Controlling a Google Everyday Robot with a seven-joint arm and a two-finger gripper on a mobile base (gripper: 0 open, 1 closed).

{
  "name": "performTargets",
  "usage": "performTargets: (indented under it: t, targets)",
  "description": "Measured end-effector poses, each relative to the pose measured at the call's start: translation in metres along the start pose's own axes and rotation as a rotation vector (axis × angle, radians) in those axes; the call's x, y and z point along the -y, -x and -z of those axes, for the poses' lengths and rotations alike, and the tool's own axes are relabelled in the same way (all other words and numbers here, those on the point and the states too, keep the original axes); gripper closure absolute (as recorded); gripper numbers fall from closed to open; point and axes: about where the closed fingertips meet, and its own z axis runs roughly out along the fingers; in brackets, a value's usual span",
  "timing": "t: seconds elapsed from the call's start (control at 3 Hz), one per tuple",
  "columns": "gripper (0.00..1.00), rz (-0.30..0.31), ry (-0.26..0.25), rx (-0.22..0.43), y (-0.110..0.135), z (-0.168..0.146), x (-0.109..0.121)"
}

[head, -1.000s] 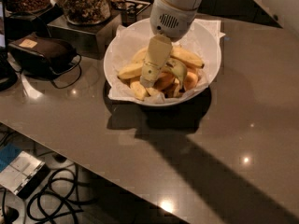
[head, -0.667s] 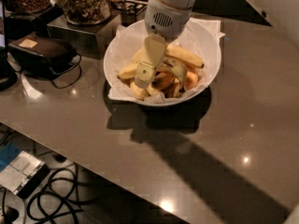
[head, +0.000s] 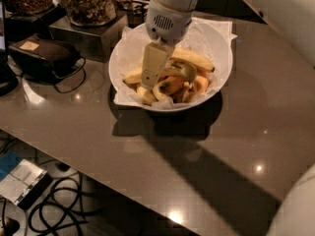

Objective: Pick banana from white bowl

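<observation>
gripper [head: 147,84] inside white bowl [head: 222,58], in its 9 o'clock half, tip among the fruit; open or closed: cannot tell | banana [head: 183,71] lies mid-bowl, just 2 o'clock of gripper | bowl on grey table [head: 197,176]

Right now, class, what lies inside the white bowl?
Crinkled white paper and a heap of bananas fill the white bowl. The gripper hangs over the heap's left side, covering the fruit beneath it.
</observation>
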Motion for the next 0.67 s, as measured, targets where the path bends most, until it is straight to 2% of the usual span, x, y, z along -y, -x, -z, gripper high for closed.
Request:
performTargets:
  t: [0.33,0.67]
  targets:
    - [0.21,0.001,0.003,-0.017,0.0034,-0.0082,0.0039]
    - [0.2,0.004,-0.005,-0.016,0.006,-0.0059,0.0068]
